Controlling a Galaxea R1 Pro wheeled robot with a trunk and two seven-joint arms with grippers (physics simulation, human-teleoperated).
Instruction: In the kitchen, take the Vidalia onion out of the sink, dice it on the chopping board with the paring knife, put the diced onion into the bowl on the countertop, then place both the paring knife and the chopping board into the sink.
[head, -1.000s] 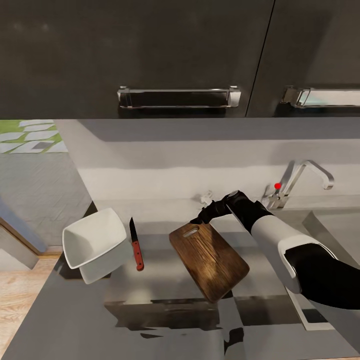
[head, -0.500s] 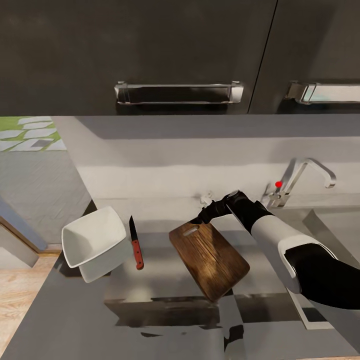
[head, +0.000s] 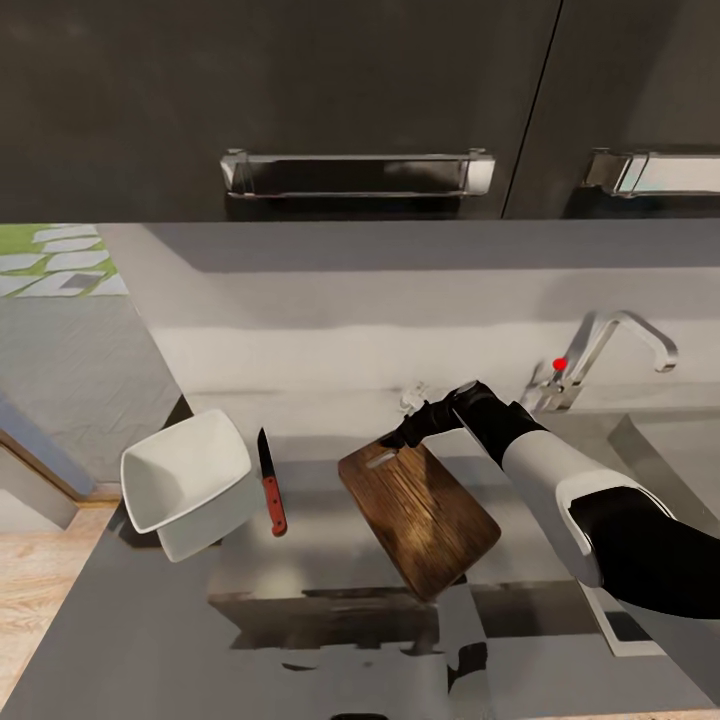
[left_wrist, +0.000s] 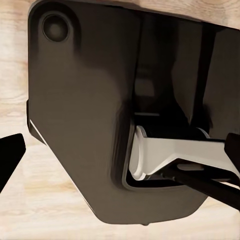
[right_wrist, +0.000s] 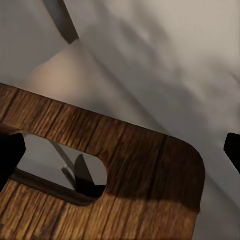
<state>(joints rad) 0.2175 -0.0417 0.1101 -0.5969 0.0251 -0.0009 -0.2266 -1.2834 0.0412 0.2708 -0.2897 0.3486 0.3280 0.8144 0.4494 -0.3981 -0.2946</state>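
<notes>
The dark wood chopping board (head: 420, 512) lies slantwise on the grey countertop (head: 320, 500), its handle slot toward the wall. My right gripper (head: 397, 437) hovers at that slotted end, open; in the right wrist view its fingertips (right_wrist: 10, 156) stand wide on either side of the board's end (right_wrist: 135, 150). The red-handled paring knife (head: 270, 484) lies left of the board, beside the white bowl (head: 185, 482). The sink (head: 655, 455) and its chrome tap (head: 612, 350) are at the far right. The onion is out of view. My left gripper (left_wrist: 120, 150) is open over the wooden floor.
Dark wall cabinets with chrome handles (head: 355, 172) hang above the counter. The countertop ends at the left past the bowl, over wood flooring (head: 40, 570). My right forearm (head: 560, 480) reaches across the counter from the right. The robot's dark base (left_wrist: 100, 125) shows under the left wrist.
The head camera has tilted a little, so the cabinets and the tap sit slightly differently in the picture. The right arm has shifted slightly; the board, knife and bowl have not moved.
</notes>
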